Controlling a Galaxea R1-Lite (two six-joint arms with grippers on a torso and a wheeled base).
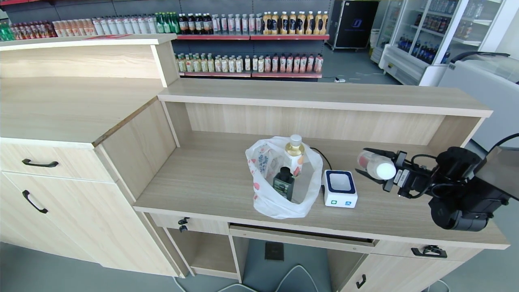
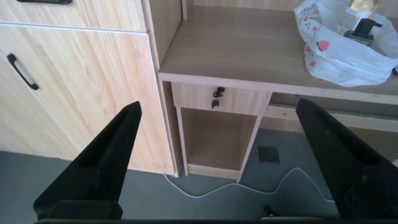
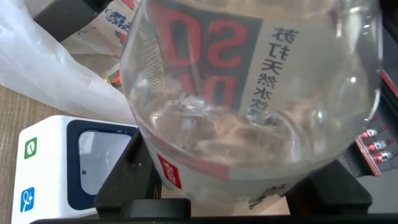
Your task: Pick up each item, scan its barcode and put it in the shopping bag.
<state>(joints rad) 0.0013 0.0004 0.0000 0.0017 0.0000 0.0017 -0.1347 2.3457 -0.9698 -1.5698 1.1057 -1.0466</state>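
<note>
— On the left side, low beside the table (image 2: 249, 50), how does the left end effector (image 2: 219, 103) stand?
— Its two dark fingers (image 2: 99, 168) are spread wide apart, above the floor (image 2: 25, 174) in front of the table's near edge.
— And on the table top?
— Near the middle stands the white shopping bag (image 1: 279, 198), with its mouth open upward. Inside are a bottle with pale cap (image 1: 294, 151) and a dark pump bottle (image 1: 284, 180), both upright. The plastic hides their lower parts. Just right of the bag sits the white scanner (image 1: 340, 188), with its window facing up.
— Where is the clear bottle (image 1: 375, 165)?
— In the air, right of the scanner, pinched by the right end effector (image 1: 363, 160). It lies about level, white end toward the near right, clear body toward the far left. I cannot make out its barcode. The table top continues under it to the right edge and back to the raised wall.
</note>
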